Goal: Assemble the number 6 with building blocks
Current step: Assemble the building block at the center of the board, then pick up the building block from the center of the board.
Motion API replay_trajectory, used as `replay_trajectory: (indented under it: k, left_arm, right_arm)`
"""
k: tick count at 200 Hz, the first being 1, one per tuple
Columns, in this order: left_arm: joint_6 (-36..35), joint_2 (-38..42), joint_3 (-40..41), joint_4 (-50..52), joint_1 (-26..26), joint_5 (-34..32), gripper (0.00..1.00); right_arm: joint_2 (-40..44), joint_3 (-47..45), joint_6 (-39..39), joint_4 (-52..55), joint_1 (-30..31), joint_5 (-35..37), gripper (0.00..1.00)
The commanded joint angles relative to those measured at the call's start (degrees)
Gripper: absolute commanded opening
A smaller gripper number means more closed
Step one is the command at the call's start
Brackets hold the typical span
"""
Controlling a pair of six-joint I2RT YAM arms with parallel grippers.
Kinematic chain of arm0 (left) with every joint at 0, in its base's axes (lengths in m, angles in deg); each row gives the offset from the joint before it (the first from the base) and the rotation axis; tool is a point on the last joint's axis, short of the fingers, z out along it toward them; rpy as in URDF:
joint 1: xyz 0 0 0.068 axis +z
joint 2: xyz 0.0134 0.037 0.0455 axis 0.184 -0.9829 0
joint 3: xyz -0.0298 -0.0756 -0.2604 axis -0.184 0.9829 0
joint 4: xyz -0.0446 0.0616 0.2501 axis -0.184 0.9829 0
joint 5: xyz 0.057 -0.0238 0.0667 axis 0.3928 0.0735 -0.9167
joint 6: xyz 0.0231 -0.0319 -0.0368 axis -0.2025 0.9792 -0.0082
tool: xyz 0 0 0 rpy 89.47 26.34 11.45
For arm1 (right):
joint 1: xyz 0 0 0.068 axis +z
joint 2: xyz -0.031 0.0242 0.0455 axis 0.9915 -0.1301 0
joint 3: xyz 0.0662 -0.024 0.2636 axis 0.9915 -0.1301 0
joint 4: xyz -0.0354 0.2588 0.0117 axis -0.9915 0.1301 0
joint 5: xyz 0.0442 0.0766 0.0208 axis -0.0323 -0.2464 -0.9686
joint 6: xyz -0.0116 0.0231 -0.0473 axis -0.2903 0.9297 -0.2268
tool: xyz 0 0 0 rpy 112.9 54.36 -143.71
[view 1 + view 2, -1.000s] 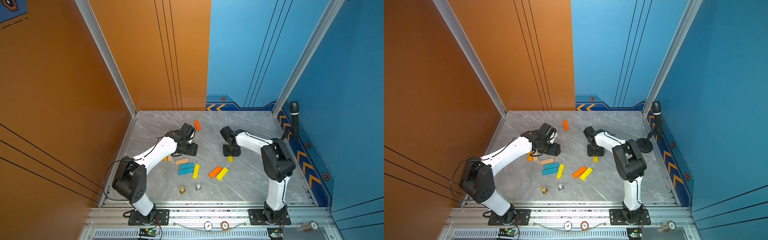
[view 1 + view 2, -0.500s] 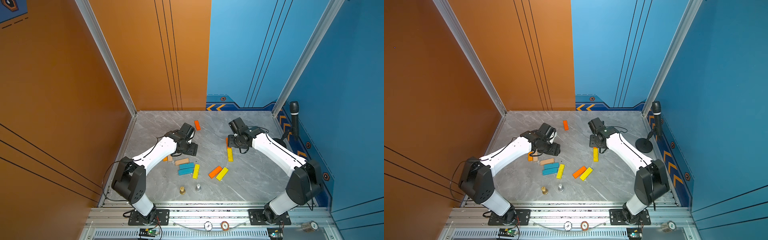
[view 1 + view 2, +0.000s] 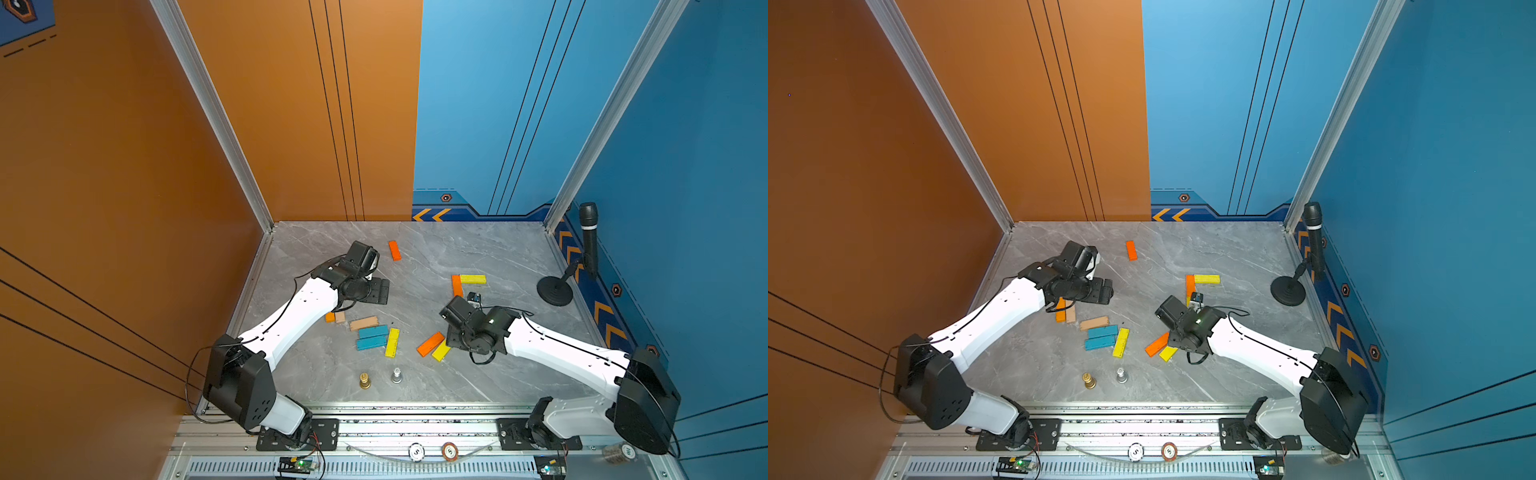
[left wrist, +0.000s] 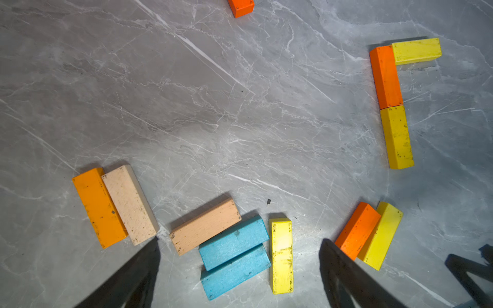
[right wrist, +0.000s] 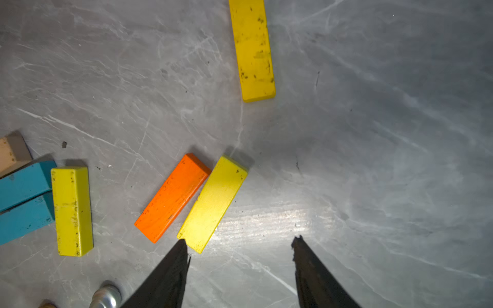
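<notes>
Three building blocks form an angle on the grey table: a yellow one point(image 3: 472, 279) lies crosswise, an orange one point(image 4: 386, 77) runs down from its end, and a yellow one point(image 4: 396, 137) continues that line. Loose blocks lie nearer the front: an orange and tan pair point(image 3: 335, 317), a tan one point(image 3: 363, 323), two teal ones point(image 3: 372, 337), a yellow one point(image 3: 392, 342), and an orange point(image 5: 172, 197) and yellow point(image 5: 212, 204) pair. One orange block point(image 3: 394, 250) lies far back. My left gripper point(image 4: 240, 242) hangs open above the teal blocks. My right gripper point(image 5: 239, 240) is open and empty beside the yellow block of the pair.
A gold pawn point(image 3: 365, 380) and a silver pawn point(image 3: 396, 375) stand near the front edge. A microphone point(image 3: 589, 241) on a round stand point(image 3: 554, 291) is at the right wall. Two round chips point(image 3: 416, 451) rest on the front rail. Walls close in three sides.
My right arm has pulled back from the far blocks to the front and now hangs by the orange and yellow pair. The left jaws have spread wider; the left arm has risen a little.
</notes>
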Motion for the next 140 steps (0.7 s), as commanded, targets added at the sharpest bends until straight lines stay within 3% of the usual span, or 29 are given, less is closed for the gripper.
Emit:
replay_trajectory:
  k: [1,54,140]
  left_arm:
    - [0.75,1.12,0.99,0.17,0.3,-0.49,0.93]
    - [0.87,2.08,1.54,-0.19,0.3,-0.1,0.92]
    - [1.26,2.13,1.89,-1.07,1.1,2.17,0.91]
  right_arm:
    - [-2.7,-0.16,7.49,-1.98,2.27,2.17,0.61]
    - [-8.91,0.86,10.11,-3.83,3.45,1.44,0.56]
    - [-16.94,5.32,6.6,-4.75,0.96,-1.09,0.51]
